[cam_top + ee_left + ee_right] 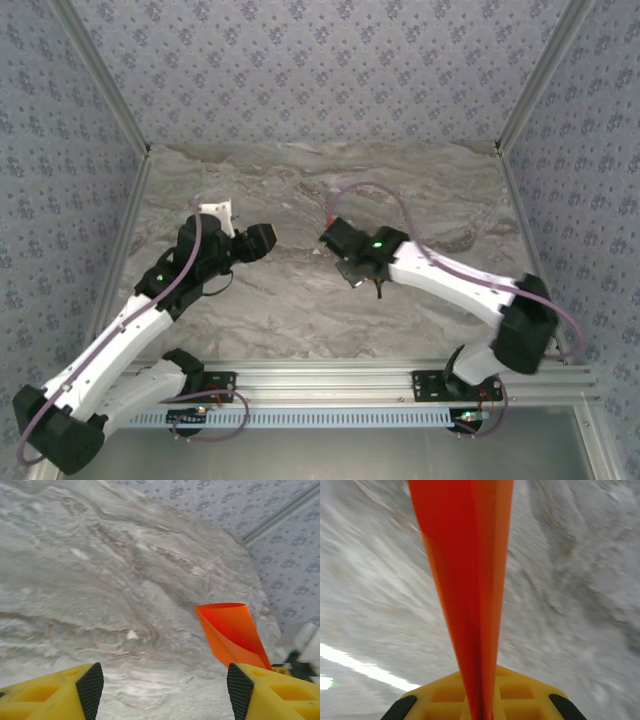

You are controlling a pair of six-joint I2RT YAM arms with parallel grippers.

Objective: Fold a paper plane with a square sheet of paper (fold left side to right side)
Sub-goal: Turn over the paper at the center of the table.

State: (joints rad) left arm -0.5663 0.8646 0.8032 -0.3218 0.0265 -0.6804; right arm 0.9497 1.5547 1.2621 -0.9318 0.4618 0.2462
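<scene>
Landmark: folded orange sheet [230, 630], standing up off the worktop [330, 180], pinched in the right gripper [481, 710].
- Behind sheet: bare worktop to the rear wall [300, 70].
- Left of sheet: bare strip, then the left gripper [165, 685], jaws apart.
- Right of sheet: the right arm [450, 280] crosses the worktop.
- In front of sheet: bare.

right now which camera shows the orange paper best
The left wrist view: the orange paper appears sharp, its folded, curled shape clear against the table. The right wrist view has it close and edge-on, running up from the shut right hand. The top view gives a small orange sliver by that hand.
</scene>
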